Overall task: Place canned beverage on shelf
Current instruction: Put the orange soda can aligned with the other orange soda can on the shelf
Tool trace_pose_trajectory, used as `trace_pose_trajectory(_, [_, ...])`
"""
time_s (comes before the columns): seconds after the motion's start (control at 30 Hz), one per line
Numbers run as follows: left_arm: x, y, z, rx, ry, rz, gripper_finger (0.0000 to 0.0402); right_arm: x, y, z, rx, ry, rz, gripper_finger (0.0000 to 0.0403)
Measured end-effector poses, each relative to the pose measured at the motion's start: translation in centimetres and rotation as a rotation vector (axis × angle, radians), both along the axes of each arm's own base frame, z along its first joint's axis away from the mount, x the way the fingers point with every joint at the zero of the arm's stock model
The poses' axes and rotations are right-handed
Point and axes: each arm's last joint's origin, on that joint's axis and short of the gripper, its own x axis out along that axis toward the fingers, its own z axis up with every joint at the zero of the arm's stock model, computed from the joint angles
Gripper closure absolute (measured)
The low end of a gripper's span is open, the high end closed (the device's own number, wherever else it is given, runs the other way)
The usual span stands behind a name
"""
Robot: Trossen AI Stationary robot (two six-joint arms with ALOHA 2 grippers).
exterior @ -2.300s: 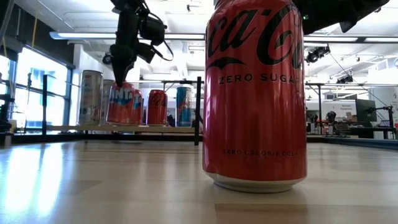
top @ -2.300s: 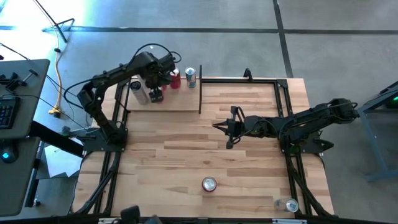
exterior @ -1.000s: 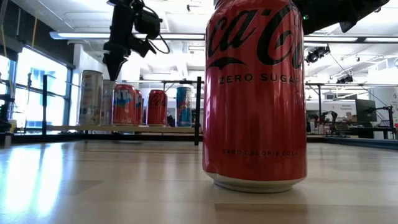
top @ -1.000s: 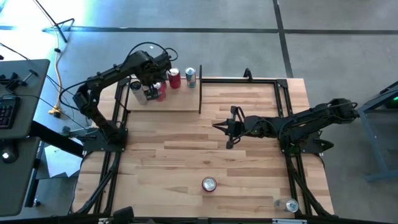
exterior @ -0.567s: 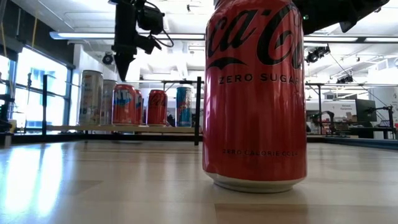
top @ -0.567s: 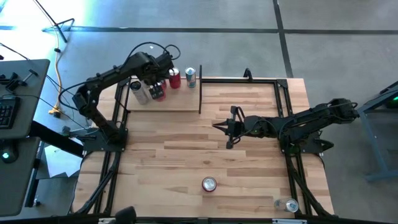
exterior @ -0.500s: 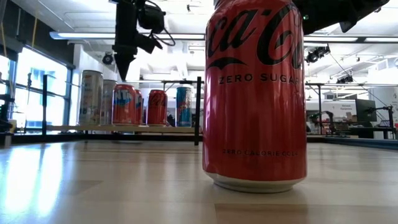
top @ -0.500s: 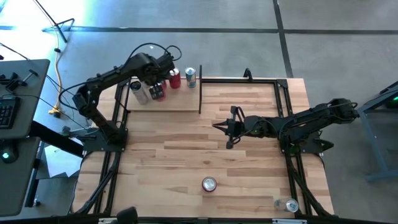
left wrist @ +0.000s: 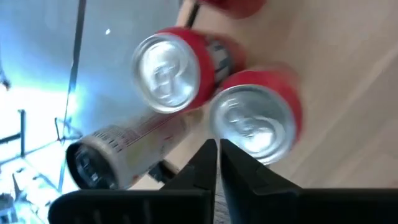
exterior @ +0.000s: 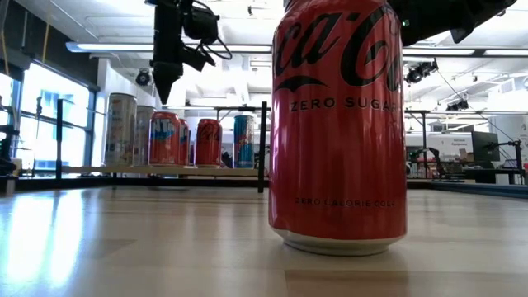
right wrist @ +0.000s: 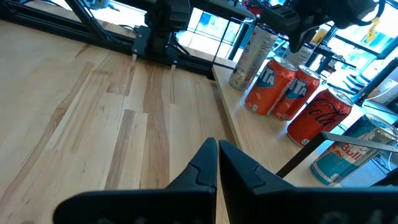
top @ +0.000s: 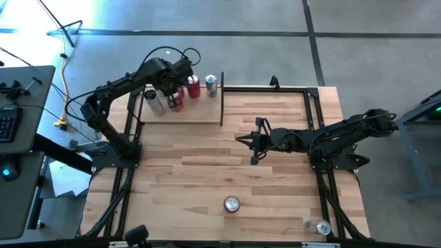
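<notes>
since two seconds back: left gripper (exterior: 165, 91) has let go of the orange fanta can (exterior: 164, 139), risen clear above it and drawn its fingers together; the can now stands free on the shelf (top: 180, 116). left gripper, present state: fingers (left wrist: 206, 163) pressed tip to tip, pinching nothing, touching nothing, hanging over the tops of the two orange cans seen from the left wrist view, the nearer one (left wrist: 253, 121) just under the tips, the second (left wrist: 166, 70) touching it at the side. shelf: pale board with black rod ends, at the table's far left corner. contents, as seen from the right wrist view: tall silver can (right wrist: 251, 55) at one end, two orange fanta cans (right wrist: 267, 87) side by side and touching, one red cola can (right wrist: 317, 116), one blue and silver can (right wrist: 347, 154) at the other end; all upright. right gripper (top: 242, 140): waits over the middle of the table (top: 275, 186), fingers (right wrist: 205, 163) shut against each other, empty, clear of the wood. loose stock on the table: one red cola zero can (exterior: 338, 124) upright near the front edge, filling the low view; one silver-topped can (top: 320, 226) at the front right corner. beyond the table: desk with keyboard (top: 8, 122) at the left; grey floor.
</notes>
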Motion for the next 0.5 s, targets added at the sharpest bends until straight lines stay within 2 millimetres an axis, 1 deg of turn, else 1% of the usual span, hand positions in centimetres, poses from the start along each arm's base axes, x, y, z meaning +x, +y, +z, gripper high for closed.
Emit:
trace_pose_trajectory(0.1, [-0.6,0.7,0.0,0.032,0.008,0.060,0.0386,0.0,0.0,0.0,0.000,0.000,0.000,0.0403])
trace_pose_trajectory(0.27, [-1.5,1.9,0.0,0.045,-0.006,0.138,0.0399,0.0,0.0,0.0,0.000,0.000,0.000,0.0403])
trace_pose_trajectory(0.5, [-2.1,2.7,-0.3,-0.018,-0.063,0.196,0.0401,0.0,0.0,0.0,0.000,0.000,0.000,0.0403])
